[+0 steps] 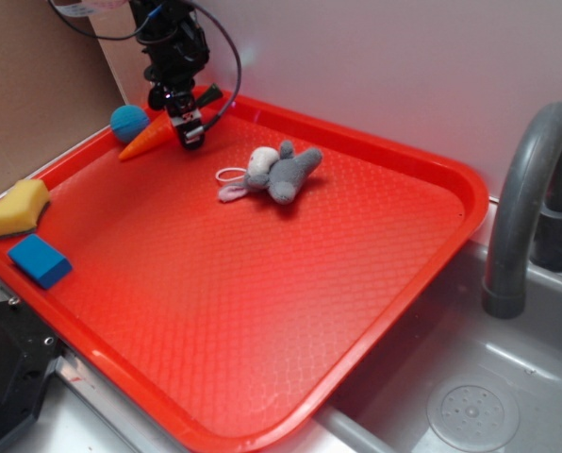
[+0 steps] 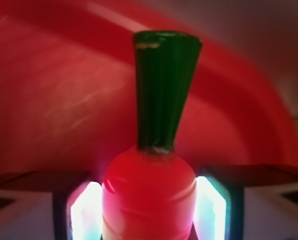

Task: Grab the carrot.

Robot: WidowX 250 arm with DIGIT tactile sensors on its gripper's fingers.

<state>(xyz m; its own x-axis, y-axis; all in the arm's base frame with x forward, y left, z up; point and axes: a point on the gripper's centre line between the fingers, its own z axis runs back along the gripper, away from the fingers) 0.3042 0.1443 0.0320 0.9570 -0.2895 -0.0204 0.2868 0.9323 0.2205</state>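
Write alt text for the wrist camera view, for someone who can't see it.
Close-up of the carrot sitting between the two fingers of the gripper, its dark green stem pointing up and away. Behind it, the red tray is blurred.

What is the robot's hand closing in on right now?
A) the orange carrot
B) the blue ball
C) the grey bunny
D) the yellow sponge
A: in the wrist view the carrot sits between the two fingers of the hand, its green stem pointing away; the grey bunny, yellow sponge and blue ball lie apart on the red tray.
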